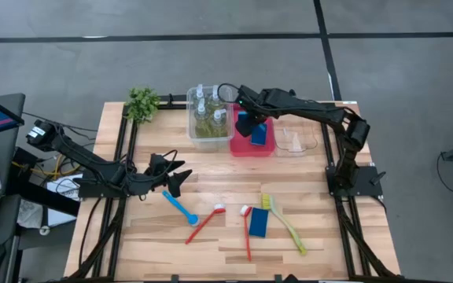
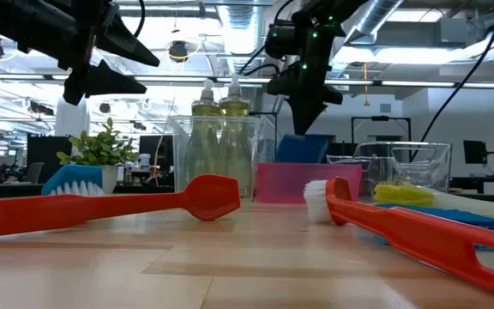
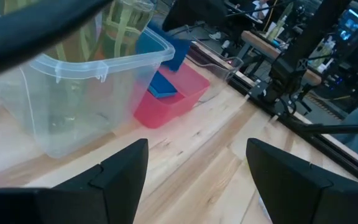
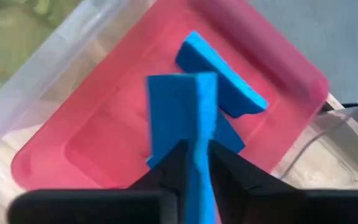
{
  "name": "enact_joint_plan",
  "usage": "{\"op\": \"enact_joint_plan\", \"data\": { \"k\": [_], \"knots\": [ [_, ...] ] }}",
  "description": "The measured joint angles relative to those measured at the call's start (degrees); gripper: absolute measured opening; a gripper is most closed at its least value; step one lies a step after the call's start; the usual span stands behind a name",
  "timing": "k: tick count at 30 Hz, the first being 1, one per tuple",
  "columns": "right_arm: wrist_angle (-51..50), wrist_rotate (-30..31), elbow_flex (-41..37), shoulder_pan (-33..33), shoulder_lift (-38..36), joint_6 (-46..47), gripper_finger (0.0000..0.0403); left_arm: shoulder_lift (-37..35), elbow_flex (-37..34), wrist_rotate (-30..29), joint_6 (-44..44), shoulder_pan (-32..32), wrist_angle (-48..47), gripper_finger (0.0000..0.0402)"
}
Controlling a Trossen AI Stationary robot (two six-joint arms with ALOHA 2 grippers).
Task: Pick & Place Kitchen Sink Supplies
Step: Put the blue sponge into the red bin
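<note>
My right gripper (image 1: 248,126) is over the red bin (image 4: 104,155), shut on a flat blue sponge (image 4: 182,106). Two more blue sponges (image 4: 225,74) lie on the bin's floor. Beside it, a clear bin (image 1: 209,135) holds upright bottles (image 2: 221,107) of yellow-green liquid. A blue brush (image 1: 181,207), two red brushes (image 1: 205,222), a yellow-green brush (image 1: 284,222) and another blue sponge (image 1: 259,223) lie flat on the near part of the table. My left gripper (image 1: 178,174) hovers open over the table's left middle, holding nothing. My right gripper pinches the blue sponge between its two fingers, one on each flat face, at the sponge's upper end (image 4: 197,140). The fingers come steeply from above. The sponge hangs on edge below them inside the red bin; whether its lower end touches the floor I cannot tell.
A second clear bin (image 1: 297,141) stands right of the red one. A small green plant (image 1: 142,102) sits at the far left corner. Bare wood shows between the bins and the brushes (image 1: 234,177).
</note>
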Motion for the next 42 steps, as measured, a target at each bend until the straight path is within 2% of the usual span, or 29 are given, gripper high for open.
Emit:
{"op": "enact_joint_plan", "data": {
  "k": [10,14,19,23,29,35,42],
  "knots": [
    [0.3,0.3,0.0,-0.5,-1.2,-2.4,0.0155,0.0,0.0,-0.2,0.0,0.0,0.0,0.0273],
    [-0.7,0.5,0.0,0.0,-3.8,-1.9,0.0164,0.0,0.0,-0.2,0.0,0.0,-0.1,0.0273],
    [-1.2,0.3,0.0,3.6,-8.9,-2.1,0.0149,0.0,0.0,0.1,0.0,0.0,-0.2,0.0273],
    [-3.4,-0.2,0.0,9.5,-12.9,-4.4,0.0133,0.0,0.0,1.7,0.0,0.0,-0.3,0.0273],
    [-11.4,-5.6,0.0,21.4,-15.6,-5.1,0.0119,0.0,0.0,3.0,0.3,0.0,-0.5,0.0273],
    [-14.9,-8.6,0.0,33.7,-12.7,2.7,0.0118,0.0,0.0,3.4,0.4,0.0,-0.5,0.0273],
    [-10.5,-9.0,0.0,47.6,-6.0,9.5,0.0118,0.0,0.0,9.1,0.4,0.0,-0.5,0.0273]
  ]
}}
